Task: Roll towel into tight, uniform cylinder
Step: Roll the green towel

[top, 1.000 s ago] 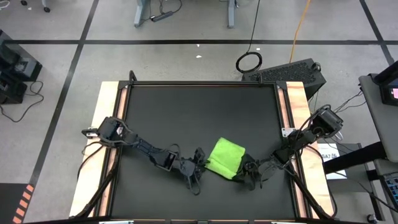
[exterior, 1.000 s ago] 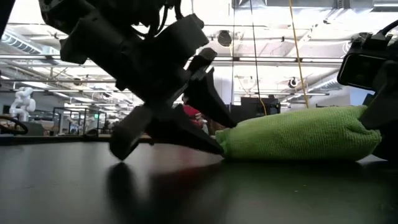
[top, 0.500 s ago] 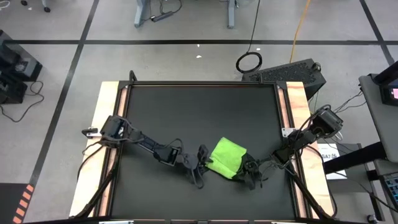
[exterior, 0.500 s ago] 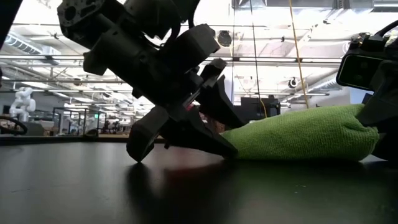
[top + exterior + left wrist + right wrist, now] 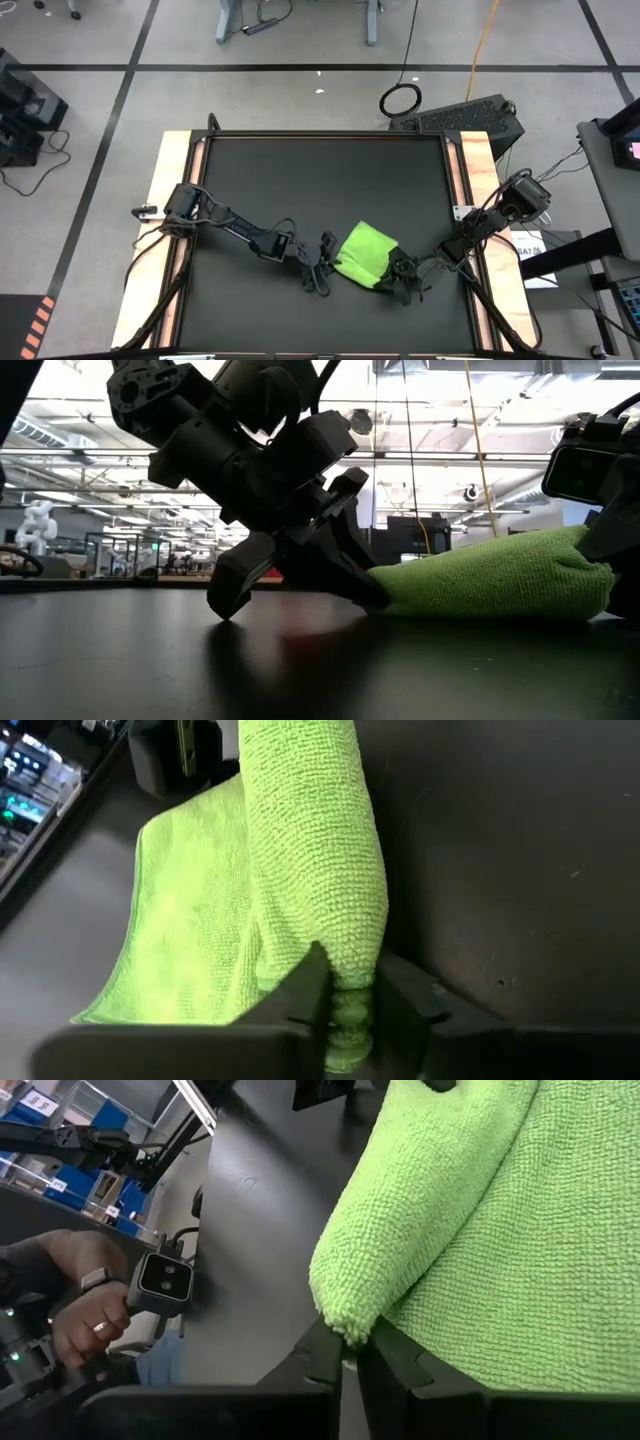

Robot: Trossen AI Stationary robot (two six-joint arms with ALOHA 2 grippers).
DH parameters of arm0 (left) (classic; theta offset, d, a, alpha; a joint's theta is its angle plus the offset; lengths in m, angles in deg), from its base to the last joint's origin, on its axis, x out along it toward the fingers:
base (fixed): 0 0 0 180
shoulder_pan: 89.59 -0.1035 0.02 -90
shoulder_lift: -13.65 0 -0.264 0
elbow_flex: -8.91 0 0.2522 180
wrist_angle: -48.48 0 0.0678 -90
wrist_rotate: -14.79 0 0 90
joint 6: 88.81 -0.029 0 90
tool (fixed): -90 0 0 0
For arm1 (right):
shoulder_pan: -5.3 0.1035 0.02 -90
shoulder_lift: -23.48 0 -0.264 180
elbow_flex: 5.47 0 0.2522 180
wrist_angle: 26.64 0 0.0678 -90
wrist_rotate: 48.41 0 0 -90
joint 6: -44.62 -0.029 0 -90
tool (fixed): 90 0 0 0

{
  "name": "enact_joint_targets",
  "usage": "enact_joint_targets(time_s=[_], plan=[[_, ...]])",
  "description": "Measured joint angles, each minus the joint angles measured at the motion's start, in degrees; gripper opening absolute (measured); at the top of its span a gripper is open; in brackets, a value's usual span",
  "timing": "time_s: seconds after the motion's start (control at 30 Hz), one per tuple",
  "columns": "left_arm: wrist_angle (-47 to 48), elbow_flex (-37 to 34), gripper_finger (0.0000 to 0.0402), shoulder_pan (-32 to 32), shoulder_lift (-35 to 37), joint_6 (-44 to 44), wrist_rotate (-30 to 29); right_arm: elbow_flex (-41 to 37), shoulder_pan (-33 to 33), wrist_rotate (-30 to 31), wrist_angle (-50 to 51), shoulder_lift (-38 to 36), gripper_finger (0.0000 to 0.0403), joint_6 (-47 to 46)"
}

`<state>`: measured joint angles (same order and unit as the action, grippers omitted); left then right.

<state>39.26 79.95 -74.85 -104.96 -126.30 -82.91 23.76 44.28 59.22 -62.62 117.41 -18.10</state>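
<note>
While the towel [image 5: 364, 253] lay partly rolled near the table's [image 5: 320, 180] near edge, the left gripper [image 5: 345, 1010] pinched the roll's left end and the right gripper [image 5: 348, 1348] clenched its right corner. This looked like the rolling step, both ends secured. The next move would call for turning both ends evenly, keeping the cloth taut.

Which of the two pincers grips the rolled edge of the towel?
Both: the left pincer's fingers pinch the rolled edge of the towel. The right pincer pinches the roll's other end.
</note>
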Motion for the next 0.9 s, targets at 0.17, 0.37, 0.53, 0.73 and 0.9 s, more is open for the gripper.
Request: enact_joint_targets(time_s=[0.17, 0.37, 0.53, 0.73, 0.9], plan=[[-0.3, 0.0, 0.0015, -0.2, 0.0, -2.0, 1.7, 0.0, 0.0, -0.4, -0.1, 0.0, 0.0044, 1.5], [10.3, 2.3, 0.0015, -1.4, 0.1, -2.1, 0.3, 0.0, 0.0, -5.2, 1.5, -1.6, 0.0106, 5.2], [15.8, 3.1, 0.0015, -1.6, 0.3, -1.5, -1.7, 0.1, 0.4, -10.4, 8.3, -5.9, 0.0150, 5.4], [20.2, 3.2, 0.0014, -1.5, 1.1, 5.8, -5.3, 0.0, 1.8, -8.3, 15.8, -9.9, 0.0163, 11.6], [25.5, 3.2, 0.0014, -1.5, 2.6, 12.8, -8.5, 0.7, 2.0, -3.3, 19.2, -10.6, 0.0157, 18.3]])
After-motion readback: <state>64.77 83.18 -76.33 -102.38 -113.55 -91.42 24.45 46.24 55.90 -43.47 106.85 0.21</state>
